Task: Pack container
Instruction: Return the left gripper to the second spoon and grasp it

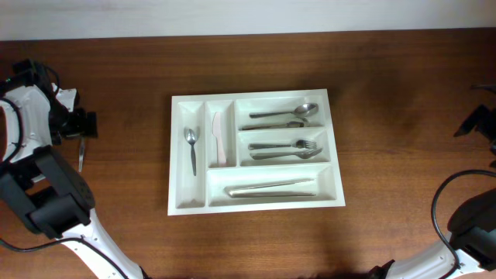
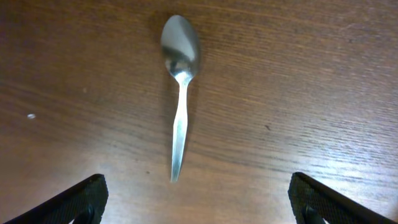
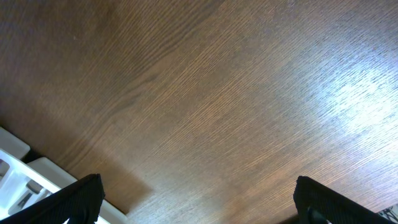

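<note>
The white container point(image 1: 256, 95) lies mid-table, with five compartments. It holds a small spoon point(image 1: 191, 146), a white knife point(image 1: 219, 139), spoons point(image 1: 283, 115), forks point(image 1: 285, 149) and knives point(image 1: 271, 188). A loose steel spoon point(image 2: 180, 93) lies on the wood at the far left, and also shows in the overhead view point(image 1: 80, 156). My left gripper point(image 2: 199, 205) hovers over it, open and empty, with the handle tip sticking out towards the front. My right gripper point(image 3: 199, 202) is open and empty over bare wood at the far right; the container's corner point(image 3: 18, 171) shows at its lower left.
The brown wooden table point(image 1: 387, 77) reaches a pale wall at the back. My left arm point(image 1: 46, 194) fills the left front corner, and my right arm point(image 1: 473, 225) with its cable the right front corner.
</note>
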Action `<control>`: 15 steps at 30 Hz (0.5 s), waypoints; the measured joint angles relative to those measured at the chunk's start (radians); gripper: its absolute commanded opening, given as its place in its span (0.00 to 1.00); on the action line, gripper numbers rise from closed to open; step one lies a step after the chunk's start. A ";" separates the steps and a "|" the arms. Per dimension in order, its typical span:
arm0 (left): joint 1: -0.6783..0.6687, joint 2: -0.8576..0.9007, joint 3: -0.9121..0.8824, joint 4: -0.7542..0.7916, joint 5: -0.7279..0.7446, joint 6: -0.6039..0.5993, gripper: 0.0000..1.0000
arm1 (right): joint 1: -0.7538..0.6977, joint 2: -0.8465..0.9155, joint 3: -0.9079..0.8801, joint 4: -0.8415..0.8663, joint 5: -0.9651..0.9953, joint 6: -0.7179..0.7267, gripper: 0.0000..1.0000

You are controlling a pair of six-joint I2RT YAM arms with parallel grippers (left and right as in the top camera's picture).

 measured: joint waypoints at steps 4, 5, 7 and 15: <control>0.000 0.000 -0.017 0.009 0.000 0.000 0.95 | 0.000 0.000 0.000 0.000 0.000 0.000 0.99; 0.000 0.000 -0.017 0.013 0.000 0.000 0.95 | 0.000 0.000 0.000 0.000 0.000 0.000 0.99; 0.000 0.000 -0.017 0.025 0.000 0.000 0.95 | 0.000 0.000 0.000 0.000 0.000 0.000 0.99; 0.000 0.000 -0.069 0.075 0.000 0.000 0.95 | 0.000 0.000 0.000 0.000 0.000 0.000 0.99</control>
